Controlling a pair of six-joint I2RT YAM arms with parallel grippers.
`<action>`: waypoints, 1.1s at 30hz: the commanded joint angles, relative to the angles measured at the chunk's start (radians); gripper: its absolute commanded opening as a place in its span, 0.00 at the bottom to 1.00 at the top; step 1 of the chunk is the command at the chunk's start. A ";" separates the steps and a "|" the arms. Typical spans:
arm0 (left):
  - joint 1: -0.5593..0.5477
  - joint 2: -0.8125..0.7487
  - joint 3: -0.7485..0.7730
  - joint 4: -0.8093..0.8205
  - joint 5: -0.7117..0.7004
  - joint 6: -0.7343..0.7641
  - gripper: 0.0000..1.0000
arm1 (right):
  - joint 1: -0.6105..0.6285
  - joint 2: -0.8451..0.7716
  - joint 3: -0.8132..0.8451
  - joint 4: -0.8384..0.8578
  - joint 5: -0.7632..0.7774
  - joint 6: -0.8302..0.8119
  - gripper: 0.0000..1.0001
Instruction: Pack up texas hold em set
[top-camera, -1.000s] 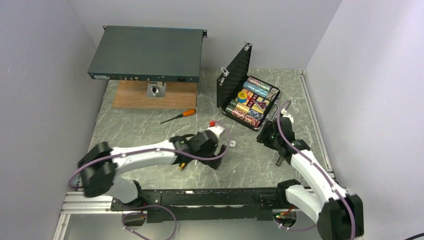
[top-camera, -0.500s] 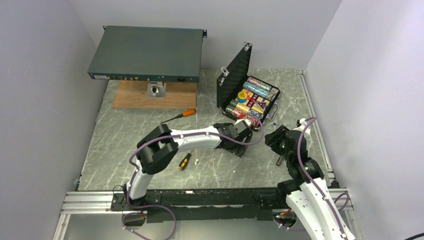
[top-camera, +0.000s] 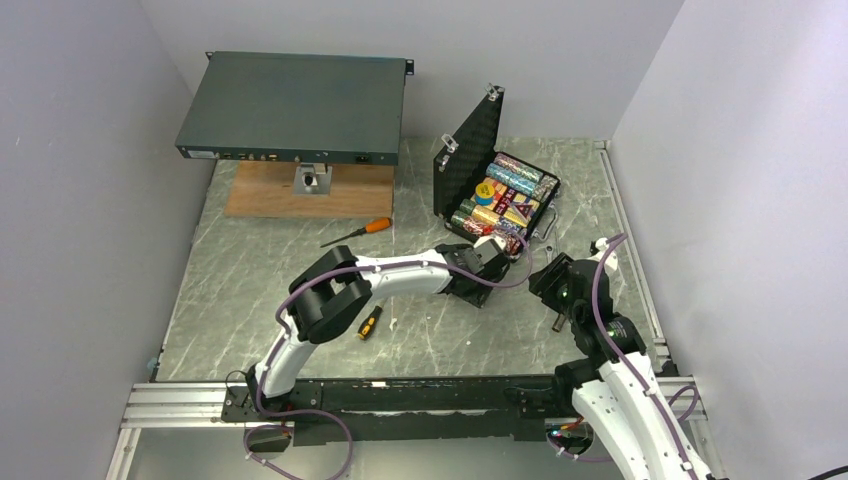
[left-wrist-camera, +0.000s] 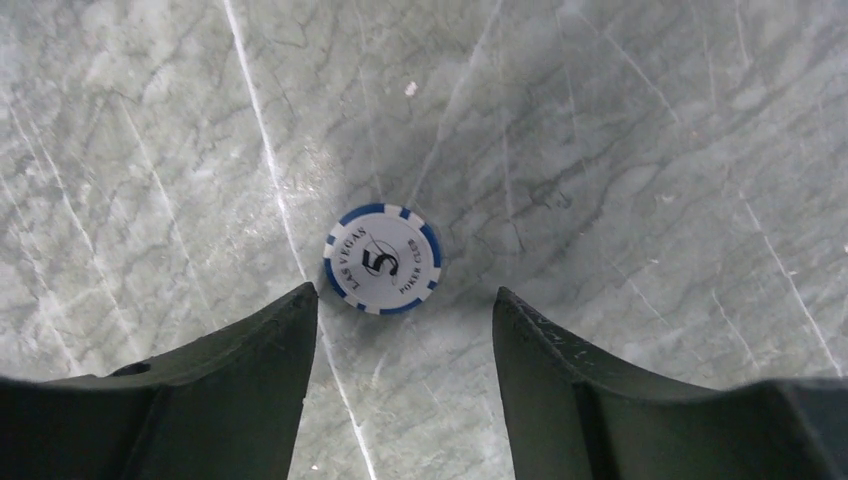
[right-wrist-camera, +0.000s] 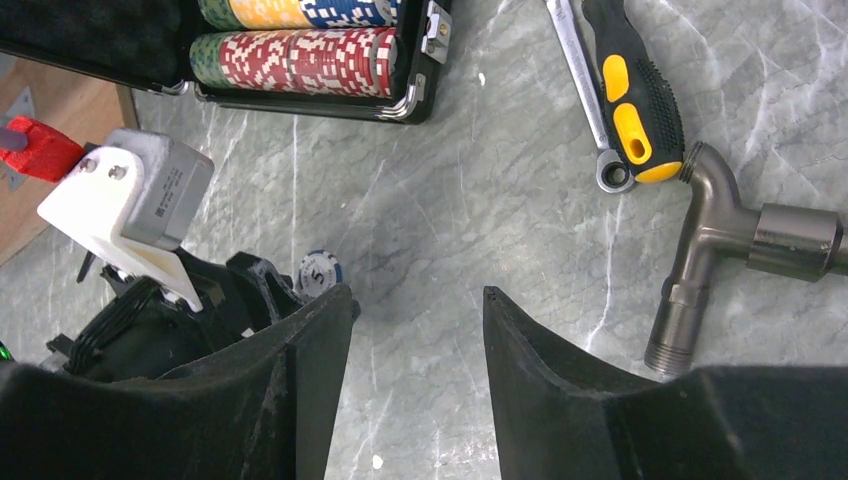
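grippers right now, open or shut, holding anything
Left gripper: open, holding nothing; a blue-and-white chip lies flat just off its fingertips.
Right gripper: open, holding nothing.

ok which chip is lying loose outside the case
The blue-and-white chip marked 5, flat on the table at the fingertips of the left gripper. All the other chips visible sit stacked in rows inside the open case.
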 joint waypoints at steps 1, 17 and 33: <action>0.028 0.028 0.014 0.024 0.007 0.028 0.66 | -0.004 -0.008 0.009 0.010 0.000 -0.003 0.53; 0.030 0.048 0.014 0.011 0.006 0.049 0.47 | -0.003 0.019 0.006 0.015 -0.003 -0.009 0.53; 0.030 0.037 -0.028 -0.007 0.040 0.053 0.47 | -0.003 0.018 0.003 0.018 -0.014 -0.011 0.52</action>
